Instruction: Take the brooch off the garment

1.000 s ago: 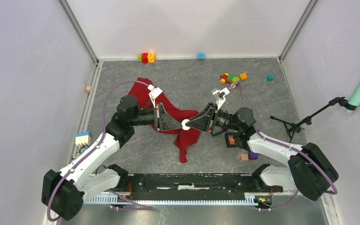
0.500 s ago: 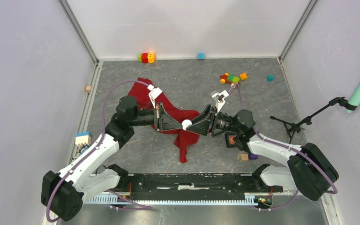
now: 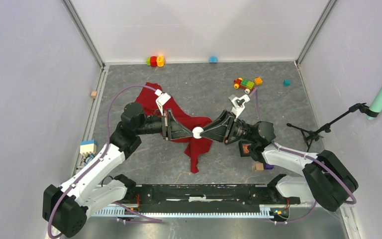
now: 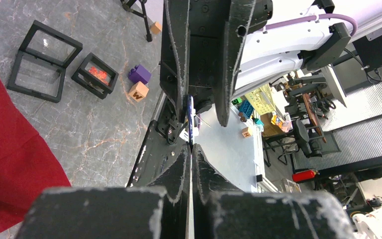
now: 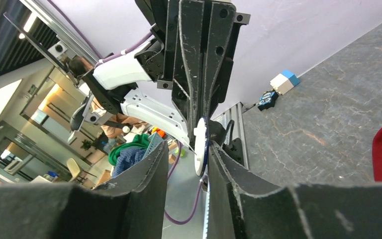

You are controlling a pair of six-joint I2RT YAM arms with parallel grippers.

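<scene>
The brooch (image 3: 197, 132), a small white disc, is held in the air over the red garment (image 3: 199, 148), which lies crumpled on the grey table. My left gripper (image 3: 193, 132) reaches in from the left and is shut on it; the left wrist view shows the brooch edge-on (image 4: 191, 117) between closed fingers. My right gripper (image 3: 202, 132) faces it from the right and is open. In the right wrist view the brooch (image 5: 199, 147) stands between my spread fingers (image 5: 144, 179), against the right-hand one. No cloth hangs on it there.
Toy bricks lie at the back (image 3: 154, 60) and back right (image 3: 246, 83). Black display frames (image 4: 45, 59), a purple block (image 3: 268, 165) and a wooden cube (image 3: 259, 167) sit near the right arm. A blue-white box (image 3: 87, 147) is at the left, a tripod stand (image 3: 318, 130) at the right.
The right wrist has drawn back slightly to the right and its fingers now stand apart. The brooch has stayed in place in the left gripper.
</scene>
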